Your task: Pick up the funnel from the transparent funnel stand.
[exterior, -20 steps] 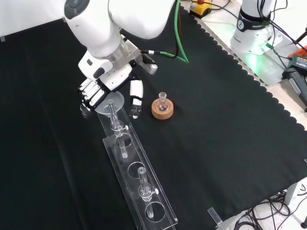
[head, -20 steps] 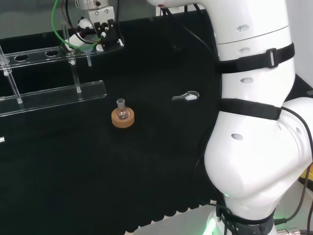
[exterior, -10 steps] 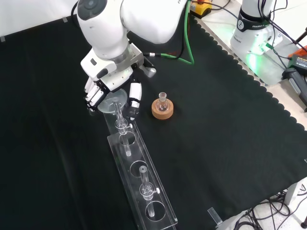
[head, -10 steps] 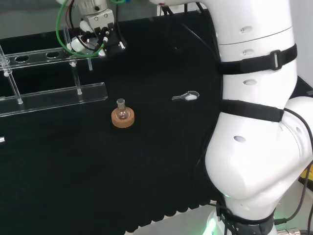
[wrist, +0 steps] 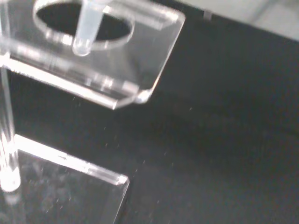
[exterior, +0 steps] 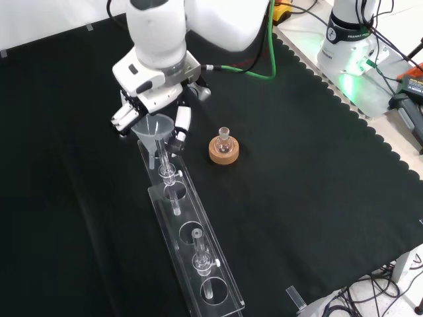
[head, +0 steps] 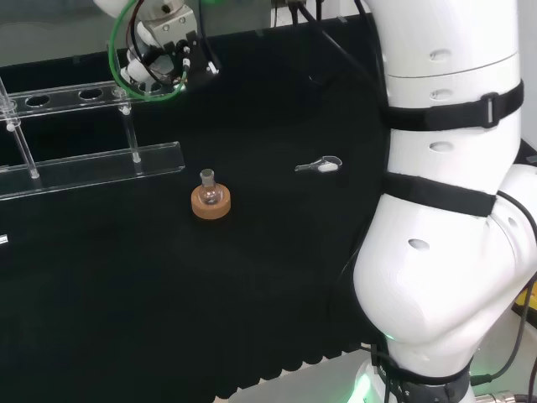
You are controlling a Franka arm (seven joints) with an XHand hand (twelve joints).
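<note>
In the front view the clear funnel (exterior: 156,127) hangs upright above the far end of the transparent funnel stand (exterior: 193,246). The hand (exterior: 135,109) is shut on its cone, fingers on one side and thumb on the other. The funnel's stem (exterior: 153,156) points down toward the stand's end. The wrist view shows the stem's tip (wrist: 86,29) just above the round end hole of the stand's top plate (wrist: 122,55). The stand's base plate (wrist: 65,186) lies below. In the head view the hand (head: 159,52) is at the upper left, over the stand's right end (head: 126,91).
A small round flask on a cork ring (exterior: 223,148) stands on the cloth just right of the hand in the front view. A small clear and white piece (head: 320,164) lies farther right in the head view. Two clear posts (exterior: 199,254) rise from the stand.
The hand has risen with the funnel, so the stem has come up out of the stand's end hole. The cone now sits higher and more upright in the front view.
</note>
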